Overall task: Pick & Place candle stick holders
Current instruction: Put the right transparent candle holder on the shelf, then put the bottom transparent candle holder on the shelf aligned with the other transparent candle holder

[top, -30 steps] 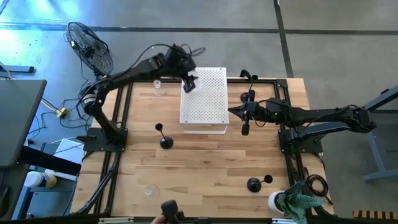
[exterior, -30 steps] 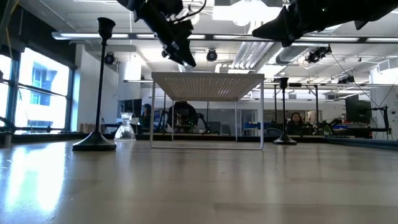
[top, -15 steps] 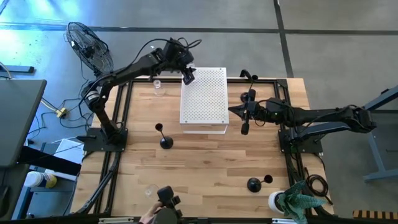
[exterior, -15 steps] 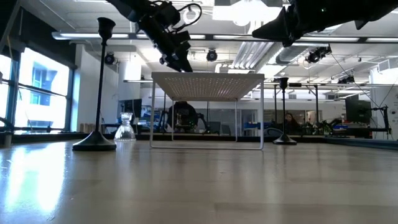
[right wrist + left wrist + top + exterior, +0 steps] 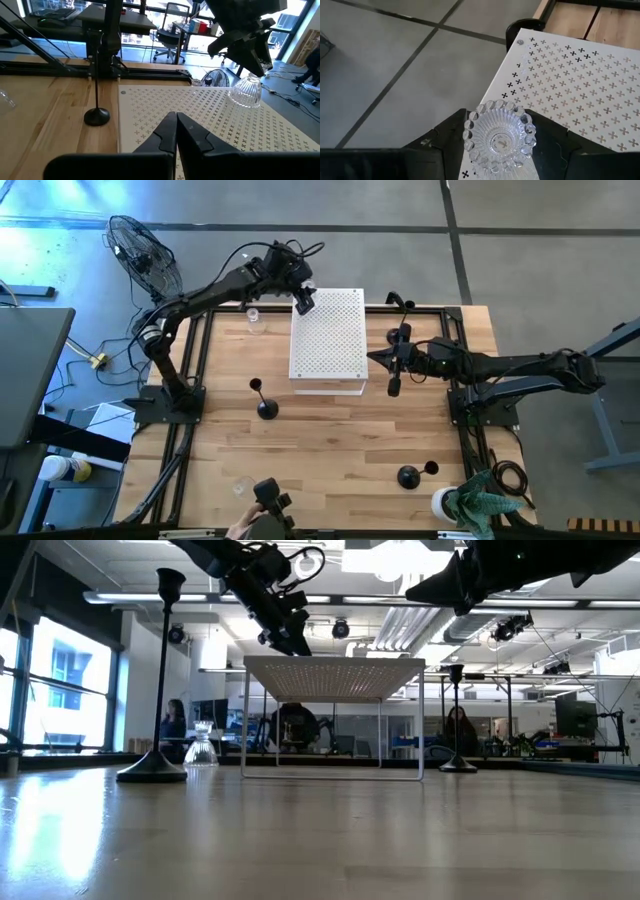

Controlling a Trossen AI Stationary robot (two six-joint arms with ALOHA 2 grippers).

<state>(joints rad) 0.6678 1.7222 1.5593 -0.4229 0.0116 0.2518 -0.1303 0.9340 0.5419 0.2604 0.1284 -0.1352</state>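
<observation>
My left gripper (image 5: 303, 301) is shut on a clear glass candle stick holder (image 5: 499, 137) over the far left corner of the white perforated board (image 5: 328, 345). The holder also shows in the right wrist view (image 5: 246, 91). My right gripper (image 5: 372, 358) is shut and empty, held level above the board's right edge. A tall black holder (image 5: 265, 408) stands on its round base left of the board. Another glass holder (image 5: 253, 315) stands near the far left. Black holders stand right of the board (image 5: 392, 335) and near the front right (image 5: 407, 477). My left gripper pinches the glass holder between its two fingers (image 5: 451, 136), one on each of two opposite sides of its upper part (image 5: 250, 76). The fingers come from above, slanting down. The holder hangs upright below them, wide end down. Whether its base touches the board I cannot tell.
A person's hand (image 5: 240, 530) holds a black holder (image 5: 266, 495) at the near edge, beside a clear glass one (image 5: 243, 485). A fan (image 5: 145, 255) stands off the far left corner. A green cloth and a white cup (image 5: 475, 505) lie at the near right corner.
My left gripper has carried the glass holder toward the table's far edge, from over the board's left side to its far left corner, then held still. At the near edge, the person's hand has pushed the black holder farther onto the table.
</observation>
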